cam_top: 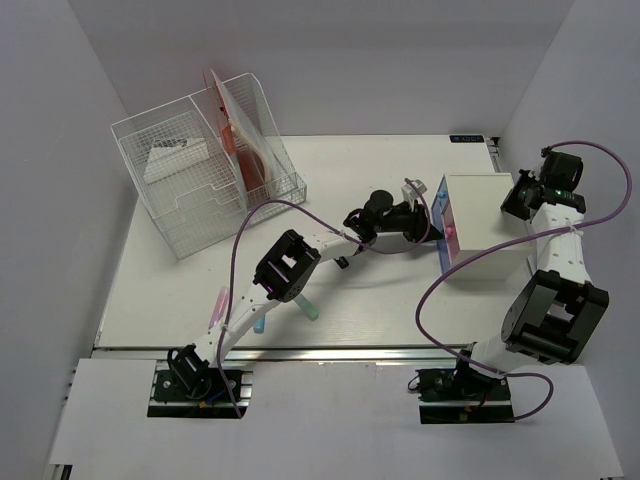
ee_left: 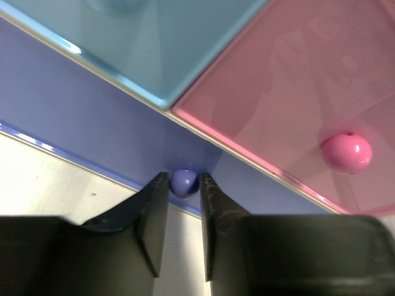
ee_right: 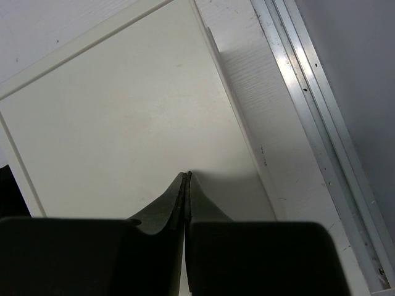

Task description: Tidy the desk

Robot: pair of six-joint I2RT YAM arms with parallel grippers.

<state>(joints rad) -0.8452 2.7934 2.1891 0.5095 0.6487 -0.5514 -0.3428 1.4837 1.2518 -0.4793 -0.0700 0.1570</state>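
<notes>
The desk (cam_top: 370,300) is a white tabletop with a silver rail along its front. At its right stands a small white drawer box (cam_top: 482,198) with a light-blue drawer (ee_left: 154,37), a pink drawer (ee_left: 290,92) with a pink knob (ee_left: 346,152), and a purple drawer (ee_left: 92,123). My left gripper (ee_left: 184,179) reaches to the box's front (cam_top: 432,228), its fingertips shut on the purple knob (ee_left: 182,183). My right gripper (ee_right: 187,174) is shut with nothing in it, its tips on the box's white top at the right side (cam_top: 515,203).
A wire-mesh file organizer (cam_top: 205,175) with red folders (cam_top: 235,130) stands at the back left. A teal pen (cam_top: 310,308), a pink marker (cam_top: 218,303) and a blue one (cam_top: 259,325) lie by the left arm.
</notes>
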